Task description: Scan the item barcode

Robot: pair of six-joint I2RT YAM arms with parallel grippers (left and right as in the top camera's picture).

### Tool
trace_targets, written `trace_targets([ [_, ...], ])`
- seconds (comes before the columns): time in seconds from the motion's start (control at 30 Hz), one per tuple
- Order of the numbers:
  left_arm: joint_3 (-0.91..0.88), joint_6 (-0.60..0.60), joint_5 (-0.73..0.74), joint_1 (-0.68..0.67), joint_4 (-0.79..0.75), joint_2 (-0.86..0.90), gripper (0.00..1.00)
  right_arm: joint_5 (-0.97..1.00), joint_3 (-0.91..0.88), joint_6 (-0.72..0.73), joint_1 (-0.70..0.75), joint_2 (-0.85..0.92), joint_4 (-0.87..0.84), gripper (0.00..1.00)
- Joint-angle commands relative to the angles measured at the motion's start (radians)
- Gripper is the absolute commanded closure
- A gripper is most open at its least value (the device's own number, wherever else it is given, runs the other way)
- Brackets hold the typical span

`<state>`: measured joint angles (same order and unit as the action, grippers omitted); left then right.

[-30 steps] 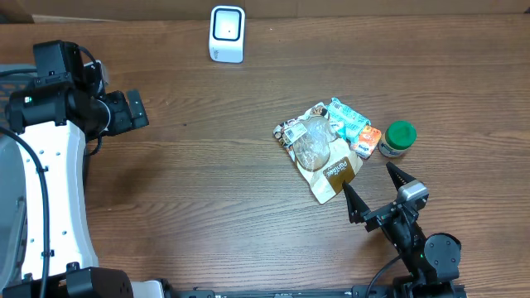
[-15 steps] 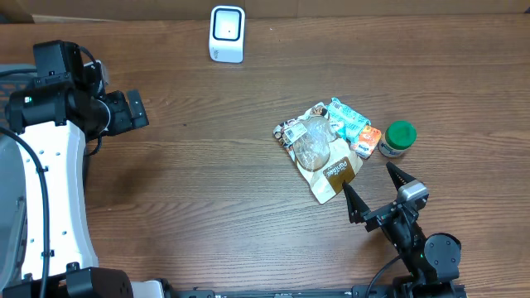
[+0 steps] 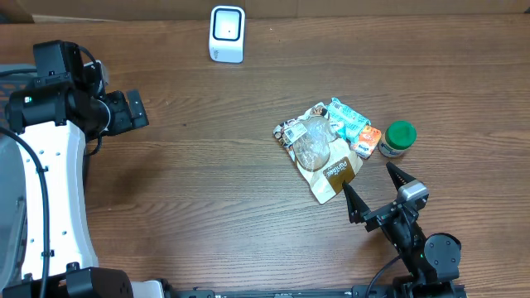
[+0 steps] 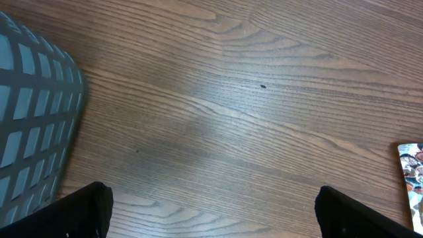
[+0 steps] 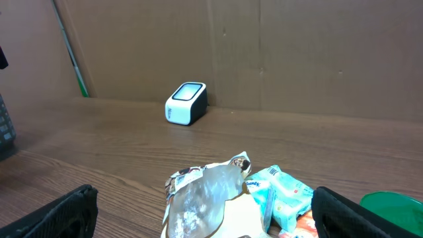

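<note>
The white barcode scanner [image 3: 227, 33] stands at the table's far edge, and the right wrist view shows it [image 5: 187, 102] against the cardboard wall. A cluster of items lies right of centre: a snack bag with a clear window [image 3: 319, 153], a teal tissue pack [image 3: 348, 118], an orange packet [image 3: 367, 141] and a green-lidded jar [image 3: 398, 138]. My right gripper [image 3: 366, 175] stands open just in front of the bag [image 5: 211, 198], holding nothing. My left gripper [image 3: 135, 112] is open far to the left over bare wood, its fingers [image 4: 79, 211] wide apart.
A grey mesh basket [image 4: 33, 119] sits at the left edge, under the left arm. A brown cardboard wall [image 5: 297, 46] closes off the back of the table. A corner of the snack bag [image 4: 413, 175] shows at the right edge of the left wrist view.
</note>
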<state>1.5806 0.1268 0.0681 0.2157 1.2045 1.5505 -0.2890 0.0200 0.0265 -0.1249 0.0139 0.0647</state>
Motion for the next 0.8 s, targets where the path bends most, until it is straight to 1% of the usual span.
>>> trace_targets([
  [0.0, 0.006, -0.012, 0.003, -0.007, -0.001, -0.006, 0.0, -0.004, -0.011, -0.002, 0.004, -0.011, -0.008, 0.0],
  [0.13, 0.006, -0.012, 0.003, -0.007, -0.001, -0.008, 0.0, -0.004, -0.011, -0.002, 0.003, -0.011, -0.008, 0.0],
  [0.27, 0.006, -0.012, 0.003, -0.018, -0.001, -0.049, 0.0, -0.004, -0.011, -0.002, 0.004, -0.011, -0.008, 0.0],
  [0.37, 0.003, -0.012, 0.003, -0.05, -0.001, -0.11, 0.0, -0.004, -0.011, -0.002, 0.004, -0.011, -0.008, 0.0],
  [0.5, -0.029, -0.012, 0.003, -0.125, -0.002, -0.209, 0.0, -0.004, -0.011, -0.002, 0.003, -0.011, -0.008, 0.0],
  [0.57, -0.073, -0.012, 0.003, -0.172, -0.002, -0.268, 0.0, -0.004, -0.011, -0.002, 0.003, -0.011, -0.008, 0.0],
  [0.67, -0.191, -0.012, 0.003, -0.235, -0.002, -0.371, 0.0, -0.004, -0.011, -0.002, 0.003, -0.011, -0.008, 0.0],
  [0.73, -0.321, -0.012, 0.001, -0.249, -0.002, -0.462, 0.0, -0.004, -0.011, -0.002, 0.003, -0.011, -0.008, 0.0],
  [0.77, -0.37, -0.012, -0.031, -0.243, -0.002, -0.496, 0.0, -0.004, -0.011, -0.002, 0.003, -0.011, -0.008, 0.0],
])
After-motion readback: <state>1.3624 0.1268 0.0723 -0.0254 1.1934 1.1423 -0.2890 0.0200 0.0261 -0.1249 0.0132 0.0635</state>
